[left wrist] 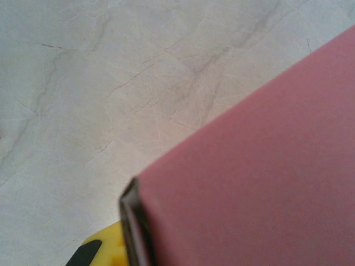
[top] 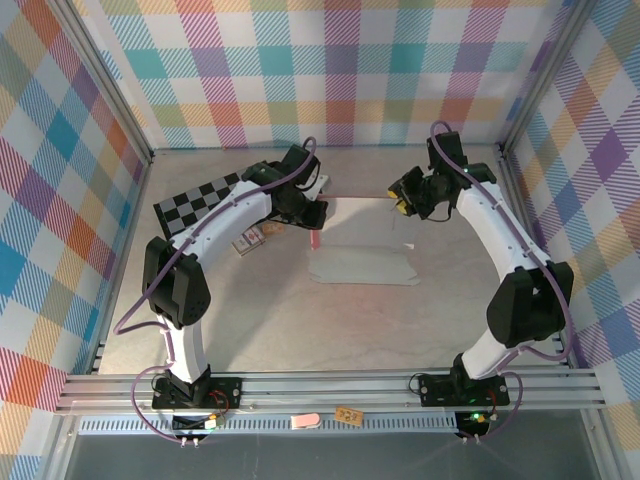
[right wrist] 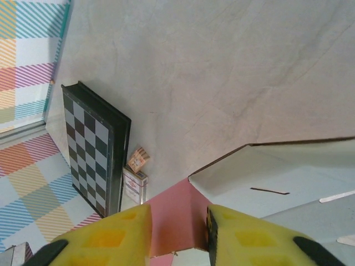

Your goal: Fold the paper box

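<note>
Pink paper box (left wrist: 260,183) flap pinched up by L gripper (top: 307,216), 10 o'clock. R gripper (right wrist: 178,224) spread at 1 o'clock; next: squeeze, fold.

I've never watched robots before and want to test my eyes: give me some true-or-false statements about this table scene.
1. The chessboard lies on the table's left side. True.
2. The paper box is fully folded. False: it is only partly folded, pale side up.
3. The left gripper pinches a pink flap. True.
4. The right gripper is squeezed shut. False: its yellow pads stand apart.
</note>
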